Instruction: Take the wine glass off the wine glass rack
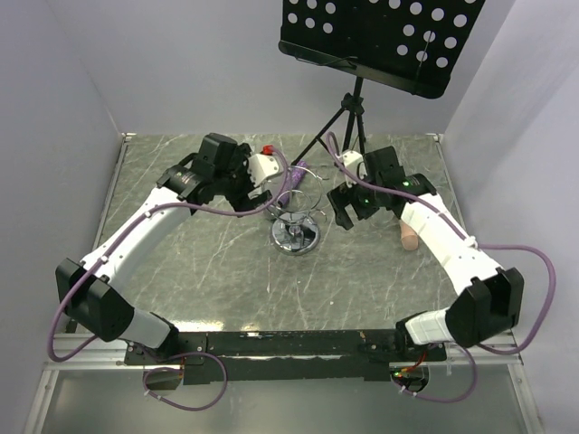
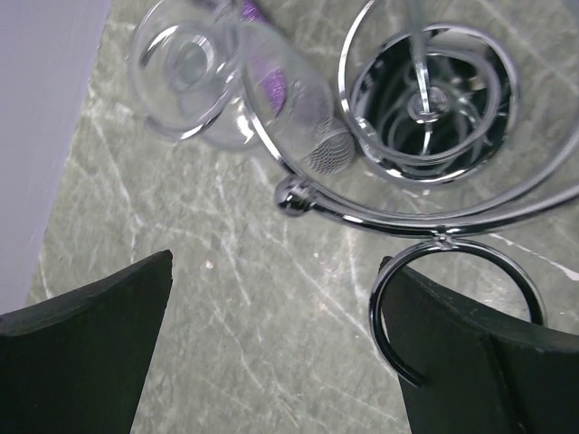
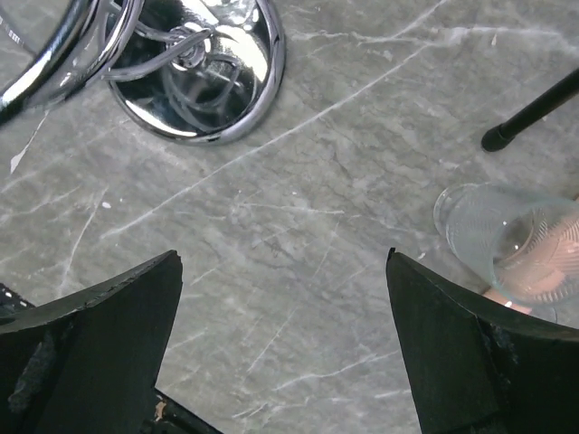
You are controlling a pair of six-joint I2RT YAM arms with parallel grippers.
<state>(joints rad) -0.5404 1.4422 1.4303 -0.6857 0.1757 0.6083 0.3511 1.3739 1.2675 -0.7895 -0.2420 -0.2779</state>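
The clear, thin-walled wine glass [image 2: 194, 77] hangs in 1 loop of the shiny chrome wire rack [image 1: 297, 237]. We judge it light, slippery and fragile, best pinched gently at the stem. Our left gripper [image 2: 276, 271] and right gripper [image 3: 285, 262] gape empty.

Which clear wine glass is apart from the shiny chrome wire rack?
The pink-tinted glass on the table by the right gripper; the purple-tinted glass is at the rack.

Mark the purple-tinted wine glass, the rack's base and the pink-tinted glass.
wine glass [image 2: 181, 72], left wrist view, its round clear end.
wine glass rack [image 3: 217, 81], right wrist view, its disc base.
pink-tinted glass [image 3: 507, 240], right wrist view, its clear bowl.
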